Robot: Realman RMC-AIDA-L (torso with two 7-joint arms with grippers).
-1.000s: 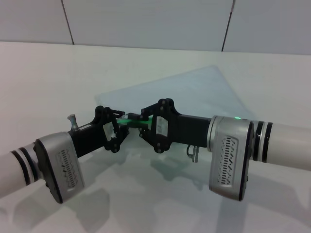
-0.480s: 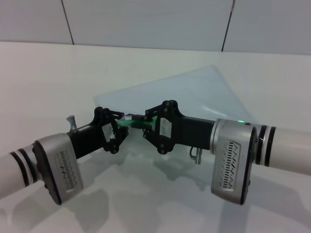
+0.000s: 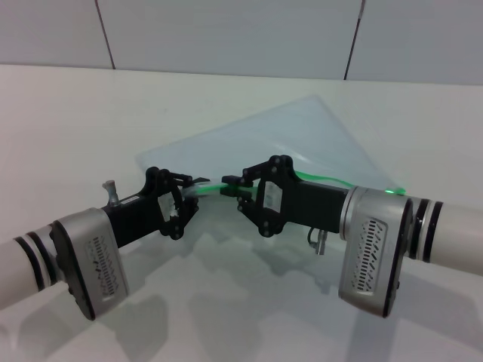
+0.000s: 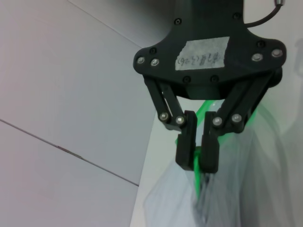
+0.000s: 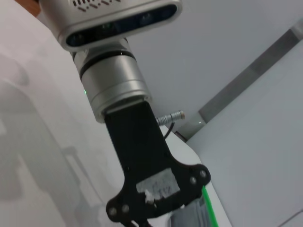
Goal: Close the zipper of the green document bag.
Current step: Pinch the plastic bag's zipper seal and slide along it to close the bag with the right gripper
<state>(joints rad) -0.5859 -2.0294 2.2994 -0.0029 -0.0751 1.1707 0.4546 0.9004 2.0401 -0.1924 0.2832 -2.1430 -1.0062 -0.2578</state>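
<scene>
The green document bag [image 3: 302, 143] lies flat on the white table, its near edge raised between my two grippers. Along that edge runs the zipper [image 3: 212, 186], a thin bright green strip. My left gripper [image 3: 190, 187] is shut on the bag's left end. A short way to its right, my right gripper [image 3: 230, 188] is shut on the zipper. The left wrist view faces the right gripper [image 4: 197, 158], whose fingers [image 4: 186, 142] pinch the green zipper [image 4: 203, 111] above the crumpled bag [image 4: 175, 198]. The right wrist view shows the left arm's black gripper body [image 5: 156, 189] from behind, its fingers hidden.
The white table [image 3: 90, 121] stretches bare to the left and in front of the arms. A grey panelled wall [image 3: 226, 30] rises behind the table's far edge. Both forearms reach in low from the near corners.
My right gripper has slid to the right along the green strip, away from the left gripper. More of the zipper now shows between them, and the bag has shifted slightly.
</scene>
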